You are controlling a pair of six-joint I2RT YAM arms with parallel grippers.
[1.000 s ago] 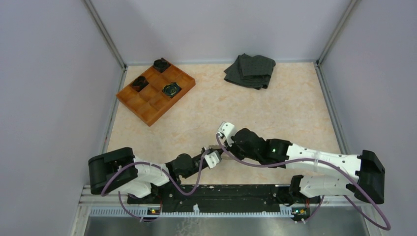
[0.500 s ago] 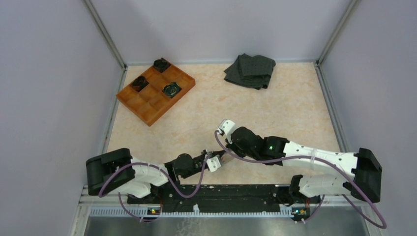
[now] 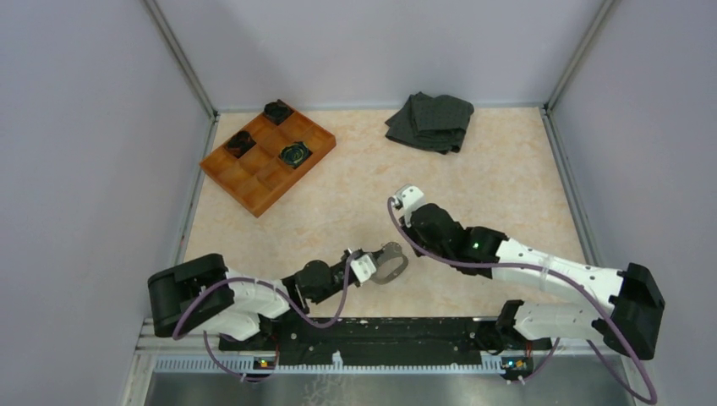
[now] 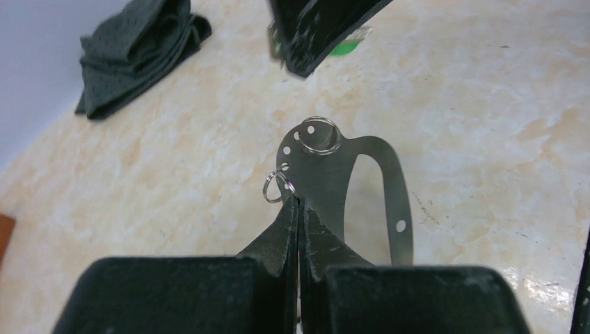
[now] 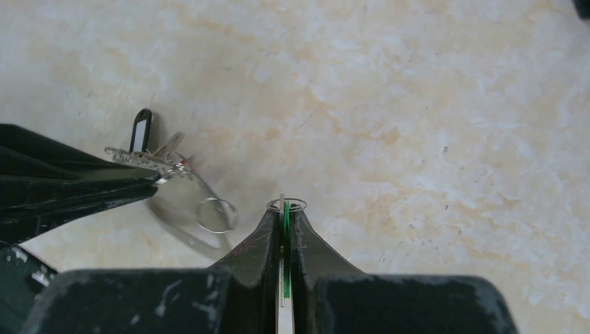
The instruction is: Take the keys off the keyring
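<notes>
The left pincer (image 4: pixel 298 209) was found closed on the keyring (image 4: pixel 393 188), a flat grey metal loop, gripping it beside a small split ring (image 4: pixel 278 186). A second split ring (image 4: pixel 320 134) sat at the loop's far end. The keys (image 5: pixel 156 156), one with a reddish mark, and a black tag (image 5: pixel 141 130) were bunched at that pincer's tip. The right pincer (image 5: pixel 285 212) was clamped on a thin key (image 5: pixel 284 240), green-faced and seen edge-on, near the keyring but apart from it. On the table (image 3: pixel 490 178), the orange tray (image 3: pixel 254 190) holding black round objects (image 3: pixel 296 153) and a dark cloth (image 3: pixel 431 121) lay well apart, toward the far edge.
</notes>
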